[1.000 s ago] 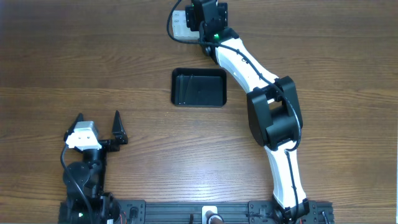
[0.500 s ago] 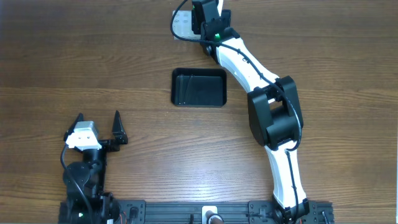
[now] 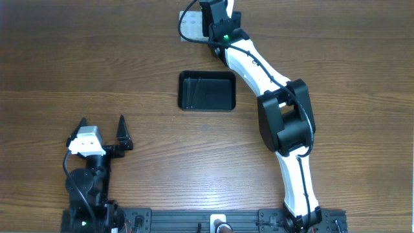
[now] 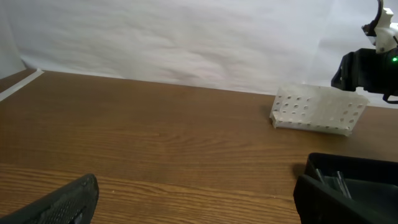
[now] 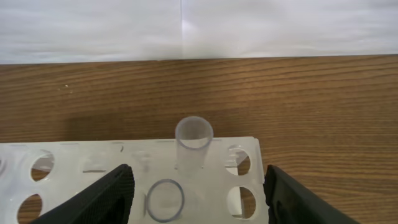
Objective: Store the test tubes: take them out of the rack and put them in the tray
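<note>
Top view. Black tray [image 3: 207, 91] mid-table [image 3: 336, 58], shallow, with rounded corners. A few thin pale lines lie across its floor: clear tubes [image 3: 202, 87] on their sides, count uncertain. White rack [image 3: 188, 26] at the far edge of the table, well apart from the tray, its right part hidden under the right arm's [image 3: 259, 68] wrist. Left pincer [image 3: 102, 129] near its own base, fingers spread wide, nothing between them, well apart from tray and rack.

Left wrist view. Rack seen side-on across the table: a white block dotted with round holes, right arm's dark wrist just over its far end. Tray corner at the near right, with slim glassy tubes lying against its dark floor. Left pincer's two dark fingers sit far apart.

Right wrist view. Right pincer [image 5: 198, 186] directly over the rack, fingers well apart and flanking one standing test tube [image 5: 193, 143] without touching it. The tube is clear, upright, open mouth up, seated in a hole of the rack's far row and rising well above the plate. In the next hole nearer the camera sits a clear ring [image 5: 165, 200]; probably another tube's rim, cannot tell for sure. The other holes in sight look open. Rack top is white plastic with round holes in rows, one corner visible on bare wood
</note>
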Available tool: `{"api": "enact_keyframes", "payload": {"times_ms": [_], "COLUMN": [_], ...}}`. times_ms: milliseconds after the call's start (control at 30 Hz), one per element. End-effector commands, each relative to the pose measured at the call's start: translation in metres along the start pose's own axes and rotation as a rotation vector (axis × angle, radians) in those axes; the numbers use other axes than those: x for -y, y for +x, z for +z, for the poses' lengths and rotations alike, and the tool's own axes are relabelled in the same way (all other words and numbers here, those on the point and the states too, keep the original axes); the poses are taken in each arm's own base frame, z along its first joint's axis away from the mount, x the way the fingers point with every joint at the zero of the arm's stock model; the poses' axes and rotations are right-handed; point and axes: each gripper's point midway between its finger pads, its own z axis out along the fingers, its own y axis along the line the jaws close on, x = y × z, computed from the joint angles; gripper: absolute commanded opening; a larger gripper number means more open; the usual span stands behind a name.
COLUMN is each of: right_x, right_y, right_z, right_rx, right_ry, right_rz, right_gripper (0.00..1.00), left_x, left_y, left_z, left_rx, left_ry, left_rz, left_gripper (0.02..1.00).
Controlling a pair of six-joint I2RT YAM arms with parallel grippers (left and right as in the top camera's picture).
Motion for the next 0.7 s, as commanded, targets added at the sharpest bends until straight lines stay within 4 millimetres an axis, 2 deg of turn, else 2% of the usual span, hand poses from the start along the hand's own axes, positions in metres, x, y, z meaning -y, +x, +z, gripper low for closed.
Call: {"api": "enact_keyframes", "payload": {"times_ms": [33,267,700], "right_x": [0.0077,0.0084,0.0079], "right_y": [-0.0064,-0.0043,-0.0043], "right_z": [0.0022,0.0020,0.0018], "right_rx": [0.012,0.001,0.001], "right_ry": [0.036,0.039,0.039], "right_rz": [-0.013,-0.063,-0.064], "right_gripper": [0.663,0.634,0.349], "left_x": [0.0008,0.0009,0.0009], "left_y": [0.0025,0.0024,0.0025], "left_z": [0.0001,0.0001,0.0001], "left_rx": [-0.006,-0.006,-0.006], "left_ry": [0.008,0.008,0.008], "left_rz": [0.011,0.011,0.011], "left_gripper": [0.998,0.998,0.998]}}
